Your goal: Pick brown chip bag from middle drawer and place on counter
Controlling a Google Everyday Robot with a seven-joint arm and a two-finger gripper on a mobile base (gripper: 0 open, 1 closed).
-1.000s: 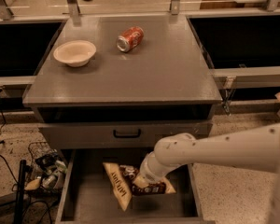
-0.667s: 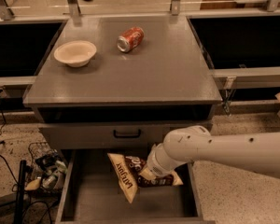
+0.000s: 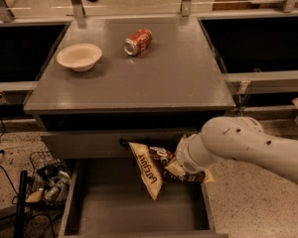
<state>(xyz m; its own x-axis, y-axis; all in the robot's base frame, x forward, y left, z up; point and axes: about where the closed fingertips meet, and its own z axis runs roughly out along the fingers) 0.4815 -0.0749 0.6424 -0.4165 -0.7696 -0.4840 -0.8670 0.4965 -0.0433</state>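
Gray bench (image 3: 179, 78) is bearing a bowl (image 3: 79, 57) and can (image 3: 138, 41); below, the gripper (image 3: 183, 166) is clenching the brown chip bag (image 3: 148, 171) over the middle drawer (image 3: 129, 209).

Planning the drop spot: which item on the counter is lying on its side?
The orange-red soda can, tipped over; the bowl sits upright. The gripper holds the brown chip bag over the middle drawer.

Pincer (image 3: 181, 163) holding bag (image 3: 148, 171) above drawer (image 3: 131, 209); counter's (image 3: 188, 78) right free.
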